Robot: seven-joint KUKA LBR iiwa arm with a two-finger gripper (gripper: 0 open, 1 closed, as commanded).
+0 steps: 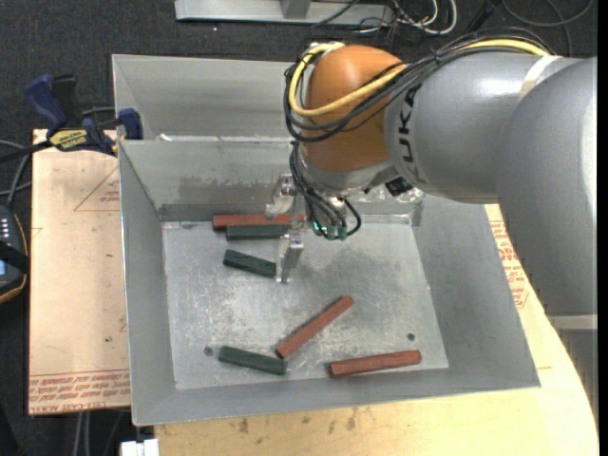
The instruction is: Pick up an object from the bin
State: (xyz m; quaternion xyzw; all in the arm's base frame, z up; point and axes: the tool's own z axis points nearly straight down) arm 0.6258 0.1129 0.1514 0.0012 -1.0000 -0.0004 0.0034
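My gripper (286, 226) hangs under the arm's orange cover, over the back of the bin and left of its middle. It is open, with one finger (283, 194) toward the back wall and the other finger (289, 256) toward the front. Between them lie the right ends of a red-brown bar (249, 221) and a dark green bar (256, 237) right beside it. A second dark green bar (249, 264) lies just left of the front finger, its right end close to the tip.
Toward the front of the bin a red-brown bar (315, 326) lies slanted, with a dark green bar (251, 360) at its lower end and another red-brown bar (374, 363) to its right. The arm covers the bin's back right.
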